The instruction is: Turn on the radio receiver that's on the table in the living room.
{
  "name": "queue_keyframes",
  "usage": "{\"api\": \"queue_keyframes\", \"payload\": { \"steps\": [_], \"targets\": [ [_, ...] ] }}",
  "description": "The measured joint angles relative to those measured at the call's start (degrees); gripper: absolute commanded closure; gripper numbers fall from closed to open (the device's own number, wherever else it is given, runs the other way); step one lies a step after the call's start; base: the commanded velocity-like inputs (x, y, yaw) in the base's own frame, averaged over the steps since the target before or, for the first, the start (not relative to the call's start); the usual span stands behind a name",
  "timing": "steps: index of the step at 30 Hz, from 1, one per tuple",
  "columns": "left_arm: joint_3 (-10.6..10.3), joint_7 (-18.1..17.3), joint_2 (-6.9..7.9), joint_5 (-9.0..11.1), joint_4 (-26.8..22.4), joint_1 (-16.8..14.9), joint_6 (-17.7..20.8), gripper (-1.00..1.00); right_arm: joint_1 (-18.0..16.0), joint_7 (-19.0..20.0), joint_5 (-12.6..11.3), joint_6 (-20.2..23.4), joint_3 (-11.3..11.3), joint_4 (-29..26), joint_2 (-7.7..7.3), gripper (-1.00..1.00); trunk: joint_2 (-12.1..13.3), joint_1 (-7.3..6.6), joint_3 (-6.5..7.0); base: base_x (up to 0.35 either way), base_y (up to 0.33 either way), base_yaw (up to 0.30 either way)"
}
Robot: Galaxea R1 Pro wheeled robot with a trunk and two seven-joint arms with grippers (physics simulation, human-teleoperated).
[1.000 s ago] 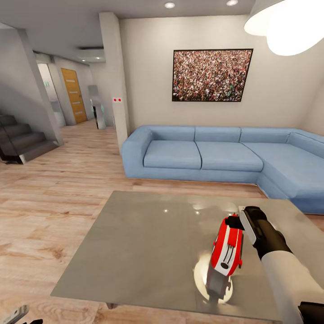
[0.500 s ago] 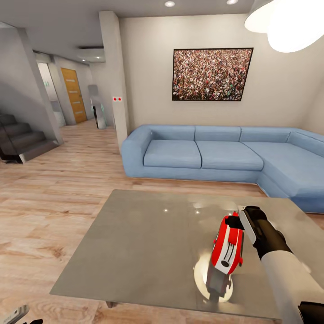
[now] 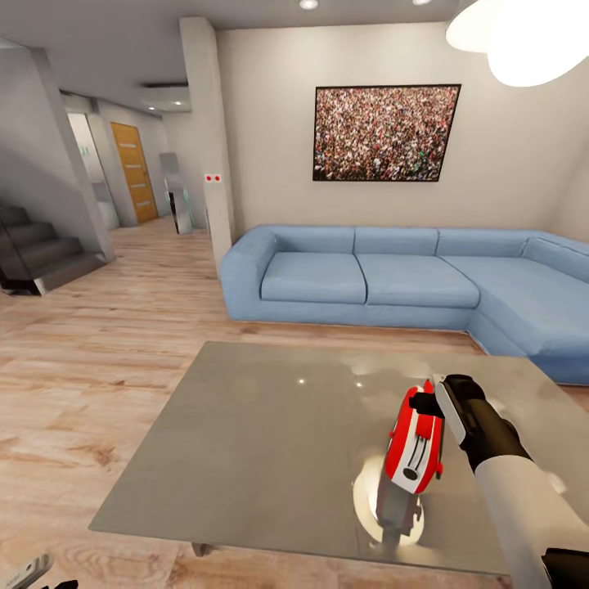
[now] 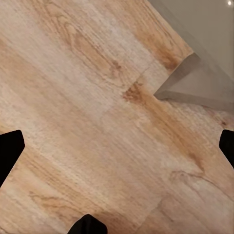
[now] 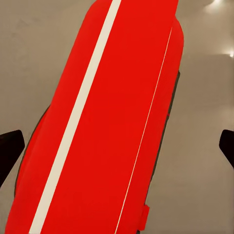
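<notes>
I see my left end effector (image 4: 117,146) hanging over the wood floor (image 4: 73,97). Its two dark fingertips (image 4: 9,151) sit far apart, so it is let go and holds nothing. A corner of the worktop (image 4: 195,83) shows just past it.

My right arm (image 3: 523,507) reaches out over the near right part of the worktop (image 3: 262,442). The right end effector (image 3: 438,405) is at the top end of the radio receiver (image 3: 415,442). From the head view it looks like it is touching the far end of the box, but I cannot tell if it is squeezing it. In the right wrist view the fingertips (image 5: 9,151) are spread wide at both sides, and the radio receiver (image 5: 107,126) lies between them, close up. So the right end effector is spread out, not clamped on the box.

The radio receiver is red with a white stripe along it. It stands on the worktop near the right front corner, and it leans a bit. The shiny grey top shows its reflection under it.

Behind the worktop is the blue sofa (image 3: 368,278), bent like an L. On the wall above it hangs a picture of a crowd (image 3: 384,133). A white lamp (image 3: 523,37) hangs at the top right. Far off on the left are stairs (image 3: 37,254) and an orange door (image 3: 133,172).
</notes>
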Motion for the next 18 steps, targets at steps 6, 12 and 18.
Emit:
{"api": "queue_keyframes", "payload": {
  "steps": [6, 12, 18],
  "targets": [
    [0.0, 0.0, 0.00, 0.0, 0.0, 0.0, 0.0, -1.00, 0.0, 0.0, 0.0, 0.0, 0.0, 0.0, 0.00, -1.00, 0.0, 0.00, 0.00, 0.000, 0.000, 0.000],
    [0.0, 0.0, 0.00, 0.0, 0.0, 0.0, 0.0, -1.00, 0.0, 0.0, 0.0, 0.0, 0.0, 0.0, 0.00, -1.00, -2.0, 1.09, -0.89, 0.000, 0.000, 0.000],
    [0.0, 0.0, 0.00, 0.0, 0.0, 0.0, 0.0, -1.00, 0.0, 0.0, 0.0, 0.0, 0.0, 0.0, 0.00, -1.00, -2.4, 1.32, -1.08, 0.000, 0.000, 0.000]
  ]
}}
